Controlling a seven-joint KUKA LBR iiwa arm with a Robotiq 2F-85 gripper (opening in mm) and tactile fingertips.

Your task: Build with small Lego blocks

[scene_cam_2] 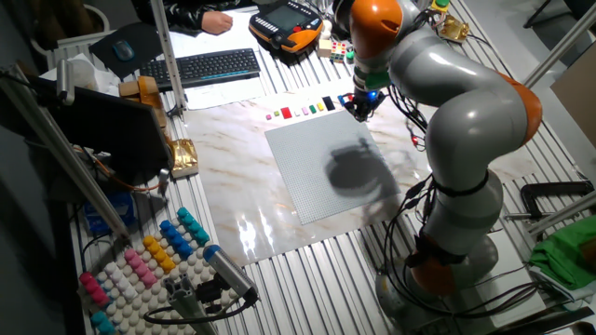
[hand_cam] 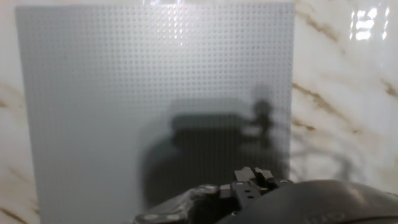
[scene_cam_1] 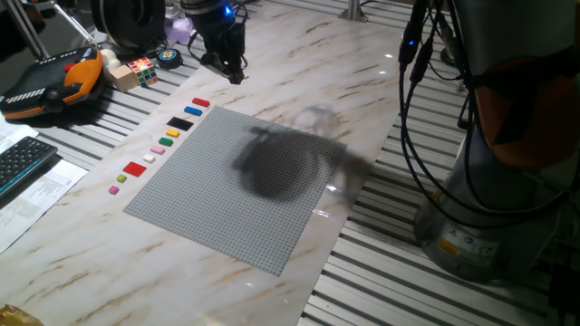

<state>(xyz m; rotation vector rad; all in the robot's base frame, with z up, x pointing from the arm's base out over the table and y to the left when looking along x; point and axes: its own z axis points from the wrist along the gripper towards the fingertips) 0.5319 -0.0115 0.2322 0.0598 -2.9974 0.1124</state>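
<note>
The small Lego blocks lie in a loose row on the marble surface [scene_cam_1: 381, 81], just beside one edge of the large grey baseplate [scene_cam_1: 227, 195] and not on it. In one fixed view the row runs from a red block [scene_cam_1: 200, 102] nearest the robot through a blue block [scene_cam_1: 193, 112], a black block [scene_cam_1: 180, 124], a yellow block [scene_cam_1: 172, 133], a small green block [scene_cam_1: 165, 141], pale little pieces, a larger red block [scene_cam_1: 135, 168] and a pink block [scene_cam_1: 114, 189] at the far end. The other fixed view shows the same row as a short coloured line at the baseplate's far edge, too small there to separate piece by piece. The end effector [scene_cam_1: 227, 62] hangs above the surface near the baseplate corner at the red end of the row, touching no block; its fingers are pressed together. The hand view looks across the bare studded baseplate, with a dark shadow over its middle and a dark housing at the bottom edge. Beyond the row sit a multicoloured puzzle cube [scene_cam_1: 141, 71], an orange and black pendant [scene_cam_1: 53, 81] and a black keyboard [scene_cam_1: 20, 163].
</note>
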